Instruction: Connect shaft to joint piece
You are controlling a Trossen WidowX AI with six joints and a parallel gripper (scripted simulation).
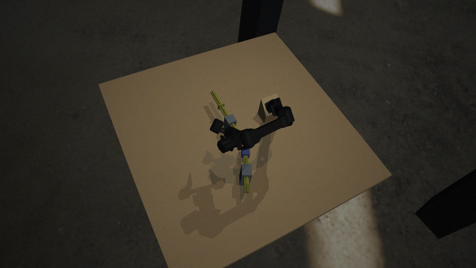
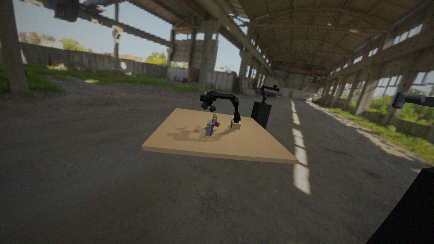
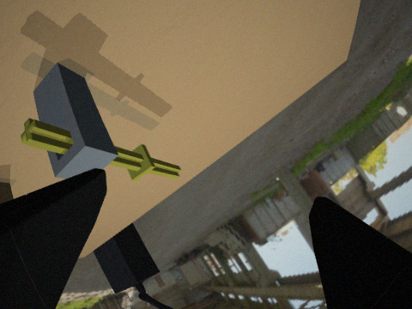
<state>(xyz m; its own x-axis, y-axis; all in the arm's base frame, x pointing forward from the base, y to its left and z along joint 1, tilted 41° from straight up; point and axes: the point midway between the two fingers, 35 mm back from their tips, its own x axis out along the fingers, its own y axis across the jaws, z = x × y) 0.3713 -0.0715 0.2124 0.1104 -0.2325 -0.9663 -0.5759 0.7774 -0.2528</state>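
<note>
Gripper [image 1: 227, 131] [image 2: 209, 107] [image 3: 211, 196] tips are wide apart, holding nothing. One red piece [image 2: 217, 124] shows from outside but not from the top.

So there's this square, tan, wood-look tabletop [image 1: 316, 173] [image 2: 194, 148] [image 3: 257, 51], and a pale box-shaped base [image 1: 262, 111] [image 2: 233, 125] is sitting right on it, near the middle. Relative to that base, two grey-blue blocks [image 1: 246, 169] [image 2: 209, 129] are standing upright off to one side, both apart from it, with shadows spreading around them.
</note>
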